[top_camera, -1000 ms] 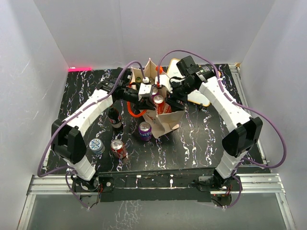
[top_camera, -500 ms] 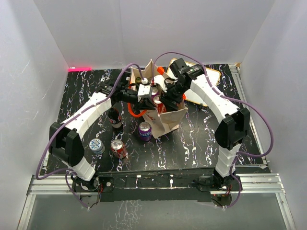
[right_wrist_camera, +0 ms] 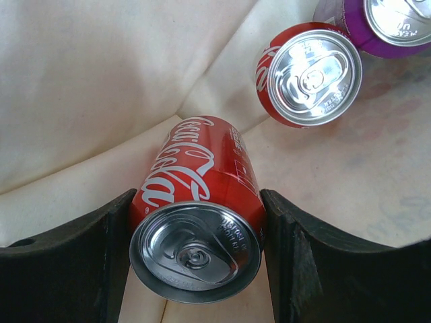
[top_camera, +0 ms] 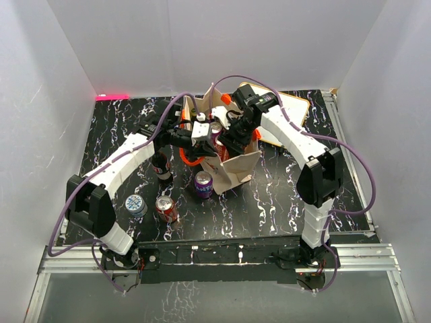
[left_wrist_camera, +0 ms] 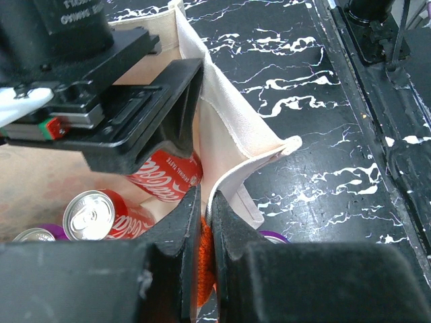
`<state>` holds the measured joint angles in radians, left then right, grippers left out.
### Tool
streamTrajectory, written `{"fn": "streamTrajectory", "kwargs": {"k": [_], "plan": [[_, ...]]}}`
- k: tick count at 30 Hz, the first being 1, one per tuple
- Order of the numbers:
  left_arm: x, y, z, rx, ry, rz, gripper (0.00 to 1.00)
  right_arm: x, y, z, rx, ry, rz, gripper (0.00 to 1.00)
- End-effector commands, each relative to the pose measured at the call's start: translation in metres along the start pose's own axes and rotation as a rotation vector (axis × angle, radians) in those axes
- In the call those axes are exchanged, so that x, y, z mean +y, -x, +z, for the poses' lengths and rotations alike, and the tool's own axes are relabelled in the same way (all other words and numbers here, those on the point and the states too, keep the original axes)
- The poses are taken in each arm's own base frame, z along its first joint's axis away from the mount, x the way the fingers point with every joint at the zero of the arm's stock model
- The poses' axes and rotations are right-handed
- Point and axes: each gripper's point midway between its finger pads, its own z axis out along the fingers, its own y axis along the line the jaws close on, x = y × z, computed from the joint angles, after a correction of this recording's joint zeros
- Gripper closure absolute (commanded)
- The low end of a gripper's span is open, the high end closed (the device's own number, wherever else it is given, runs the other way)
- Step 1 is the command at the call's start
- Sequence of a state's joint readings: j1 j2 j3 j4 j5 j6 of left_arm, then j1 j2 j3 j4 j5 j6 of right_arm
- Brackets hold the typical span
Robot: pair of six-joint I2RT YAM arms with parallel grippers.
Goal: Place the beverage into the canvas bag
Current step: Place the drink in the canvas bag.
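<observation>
**Red cola can inside bag, both grippers engaged**

The black marbled table (top_camera: 283,195) is carrying everything. The canvas bag (top_camera: 236,168) is standing upright near the table's middle with its mouth spread open. A cream board (top_camera: 294,108) is lying flat behind it to the right.

The left gripper (left_wrist_camera: 205,208) is pinching the bag's near rim. Its jaws are nearly together, with cloth and a strip of orange between them.

The right gripper (right_wrist_camera: 195,222) is reaching down into the bag's mouth. Its jaws are standing fairly wide, one finger pressing each side of the red cola can (right_wrist_camera: 199,202). That can is sitting tilted inside the bag, its top towards the wrist camera. I cannot tell whether it is resting on the bag's floor.

Deeper in the bag, a second red can (right_wrist_camera: 306,74) and an inner purple can (right_wrist_camera: 390,23) are standing side by side, touching.

On the table to the bag's left, a dark bottle (top_camera: 160,166) is standing upright. An outer purple can (top_camera: 203,184) is sitting just beside the bag's front. An outer red can (top_camera: 166,208) and a pale blue can (top_camera: 135,204) are standing nearer the arm bases.
</observation>
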<state>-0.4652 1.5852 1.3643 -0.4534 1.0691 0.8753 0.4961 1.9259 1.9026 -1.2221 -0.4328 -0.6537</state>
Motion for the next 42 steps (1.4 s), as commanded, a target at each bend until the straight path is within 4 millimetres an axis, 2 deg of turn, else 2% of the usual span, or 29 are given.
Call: {"fn": "streamTrajectory", "kwargs": {"k": [1,4,13,19,30,37,42], "plan": [[-0.008,0.006,-0.012,0.000,0.006,0.042,1.00,0.009,0.038,-0.011,-0.134,0.030,0.004,0.92],[-0.011,0.004,-0.014,0.004,-0.004,0.037,1.00,0.009,0.043,-0.008,-0.148,0.022,0.003,0.92],[-0.013,0.001,-0.017,0.005,-0.012,0.027,1.00,0.003,0.017,0.022,-0.045,-0.030,0.028,0.92],[-0.012,0.003,-0.018,0.004,-0.005,0.040,1.00,0.006,-0.002,0.030,0.020,-0.030,0.027,0.92],[-0.010,0.006,-0.025,0.005,0.011,0.037,1.00,-0.007,-0.037,0.033,0.155,-0.123,0.049,0.92],[0.000,0.020,-0.033,-0.041,0.038,0.015,1.00,-0.009,-0.055,0.037,0.227,-0.141,0.056,0.92],[0.004,0.023,-0.038,-0.044,0.048,0.016,1.00,-0.016,-0.071,0.032,0.275,-0.174,0.034,0.92]]}}
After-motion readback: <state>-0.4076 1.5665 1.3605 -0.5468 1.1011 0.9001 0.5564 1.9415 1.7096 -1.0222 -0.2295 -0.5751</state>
